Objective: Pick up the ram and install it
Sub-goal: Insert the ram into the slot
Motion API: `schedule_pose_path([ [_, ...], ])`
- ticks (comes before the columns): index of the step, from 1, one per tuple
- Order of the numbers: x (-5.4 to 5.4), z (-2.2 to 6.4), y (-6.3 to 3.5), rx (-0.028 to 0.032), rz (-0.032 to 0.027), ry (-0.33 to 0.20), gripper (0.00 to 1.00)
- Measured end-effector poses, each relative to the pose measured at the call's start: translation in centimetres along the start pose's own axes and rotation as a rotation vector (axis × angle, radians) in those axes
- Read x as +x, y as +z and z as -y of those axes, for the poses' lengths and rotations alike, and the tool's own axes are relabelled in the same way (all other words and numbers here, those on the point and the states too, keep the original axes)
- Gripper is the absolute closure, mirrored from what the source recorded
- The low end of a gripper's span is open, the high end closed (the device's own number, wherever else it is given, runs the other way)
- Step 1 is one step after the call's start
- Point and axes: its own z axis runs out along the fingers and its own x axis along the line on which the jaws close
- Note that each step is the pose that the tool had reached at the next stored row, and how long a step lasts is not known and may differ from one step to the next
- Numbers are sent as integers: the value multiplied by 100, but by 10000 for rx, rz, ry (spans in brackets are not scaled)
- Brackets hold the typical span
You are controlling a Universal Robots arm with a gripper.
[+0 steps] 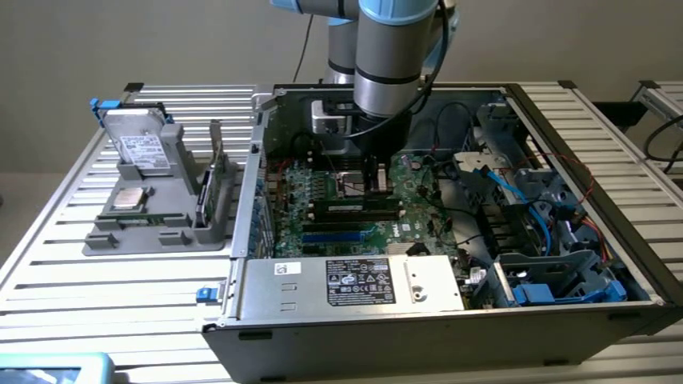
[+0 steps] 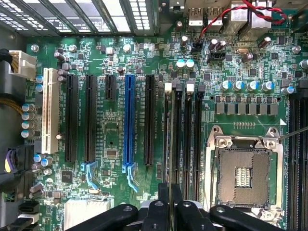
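The ram (image 2: 169, 144) shows edge-on in the wrist view as a thin line running along the black memory slots (image 2: 185, 139) between the blue slot and the processor socket. My gripper (image 2: 169, 204) is shut on it, with the black fingers (image 2: 156, 211) pressed against both faces. In the exterior view the gripper (image 1: 373, 190) reaches down into the open computer case, and the ram (image 1: 353, 209) lies level at the slots just below it. I cannot tell whether the stick is seated in a slot or held just above it.
The empty processor socket (image 2: 245, 173) sits beside the slots. A grey parts tray (image 1: 160, 216) with a hard drive (image 1: 142, 148) stands at the exterior view's left. The power supply (image 1: 353, 284) and blue cables (image 1: 513, 192) crowd the case (image 1: 427, 336).
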Motion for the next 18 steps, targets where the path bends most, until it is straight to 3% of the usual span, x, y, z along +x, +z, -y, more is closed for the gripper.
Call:
schedule_pose_path([
  [11, 1, 1, 7, -1, -56, -3, 86],
  [18, -5, 1, 14, 0, -143, -2, 86],
])
